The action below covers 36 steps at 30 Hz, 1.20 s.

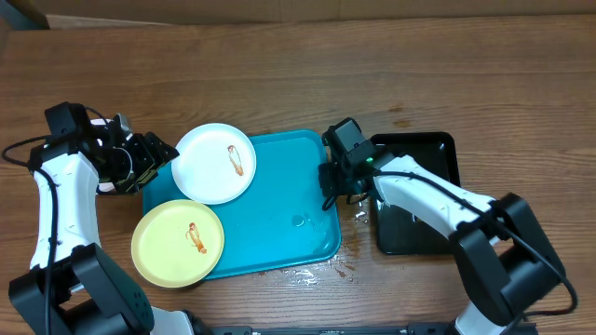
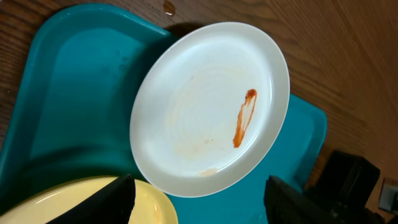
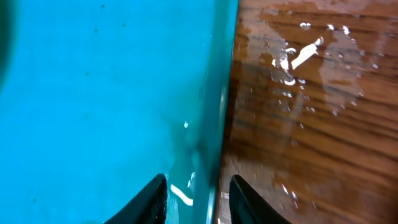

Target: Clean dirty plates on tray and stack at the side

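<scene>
While the left gripper [image 1: 158, 163] hangs just off the tray's left side, I have its jaws spread wide with nothing in them. The left wrist view shows one dark finger at each lower corner and the near rim of the round white plate [image 2: 211, 106] between them. I judge it is lined up to take that plate by the edge.

The white plate sits at the tray's rear left, overhanging the rim, with a red-brown smear [image 2: 244, 118] across it. The round pale yellow plate [image 1: 178, 242] lies at the front left corner, also overhanging, and touches or slightly overlaps the white one. I cannot tell which from here. It carries a small brown smear too, so I take neither plate as cleaned.

The large cyan-blue plastic tray [image 1: 289, 219] lies mid-table, bare across its middle apart from a wet glint.

The right gripper [image 3: 198, 186] is at the tray's right rim, half closed, with one finger inside the wall and one over the wet wooden table [image 3: 311, 124]. I read that as bracing the tray so it will not slide. Whether the pads actually bite the rim I cannot tell, because the contact falls at the bottom edge of the frame.

The glossy black tray [image 1: 438, 149] beyond is partly covered by the right arm. I can find only two plates in any view.
</scene>
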### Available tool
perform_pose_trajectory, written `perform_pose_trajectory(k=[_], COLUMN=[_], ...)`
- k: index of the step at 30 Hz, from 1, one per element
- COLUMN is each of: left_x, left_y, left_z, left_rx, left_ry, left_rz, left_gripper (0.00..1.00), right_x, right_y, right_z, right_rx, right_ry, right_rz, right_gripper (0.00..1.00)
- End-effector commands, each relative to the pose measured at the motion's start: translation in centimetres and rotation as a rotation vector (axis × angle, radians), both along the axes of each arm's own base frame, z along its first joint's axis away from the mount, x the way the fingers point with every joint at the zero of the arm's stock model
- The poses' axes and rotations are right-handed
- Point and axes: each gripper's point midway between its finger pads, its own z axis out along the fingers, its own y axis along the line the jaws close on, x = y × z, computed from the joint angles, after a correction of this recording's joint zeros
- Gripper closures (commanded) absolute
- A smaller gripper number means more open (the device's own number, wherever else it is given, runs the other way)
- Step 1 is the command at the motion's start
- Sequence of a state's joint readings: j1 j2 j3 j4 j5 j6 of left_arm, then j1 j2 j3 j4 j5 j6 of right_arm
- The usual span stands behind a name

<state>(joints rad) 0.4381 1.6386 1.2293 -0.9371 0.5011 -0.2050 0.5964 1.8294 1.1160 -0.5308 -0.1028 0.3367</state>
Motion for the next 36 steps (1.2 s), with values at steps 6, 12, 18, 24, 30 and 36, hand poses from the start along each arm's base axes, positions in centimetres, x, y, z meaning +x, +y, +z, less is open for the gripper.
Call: perform_pose_trajectory(k=[6, 12, 18, 24, 30, 36], left_x=[-0.4, -0.4, -0.7, -0.8, -0.8, -0.8], left_y=[-0.5, -0.5, -0.6, -0.7, -0.8, -0.8], left_z=[-0.2, -0.2, -0.3, -0.3, -0.3, -0.3], left_rx=[-0.011, -0.011, -0.017, -0.02, -0.027, -0.027], left_ry=[-0.001, 0.0, 0.012, 0.017, 0.016, 0.016], left_rz=[-0.033, -0.033, -0.033, -0.033, -0.034, -0.034], left_gripper=[0.32, 0.32, 0.32, 0.32, 0.32, 0.32], right_x=[0.1, 0.1, 0.5, 0.4, -0.1, -0.6], right_y=[0.0, -0.1, -0.8, -0.9, -1.2, -1.2], right_z=[-0.8, -1.3, -1.6, -1.8, -2.4, -2.6], right_rx=[-0.006, -0.003, -0.036, -0.041, -0.042, -0.039], right_ry=[0.008, 0.003, -0.015, -0.013, 0.006, 0.026], right_rz=[-0.037, -0.038, -0.076, -0.077, -0.101, -0.105], right_gripper=[0.74, 0.79, 0.79, 0.84, 0.85, 0.81])
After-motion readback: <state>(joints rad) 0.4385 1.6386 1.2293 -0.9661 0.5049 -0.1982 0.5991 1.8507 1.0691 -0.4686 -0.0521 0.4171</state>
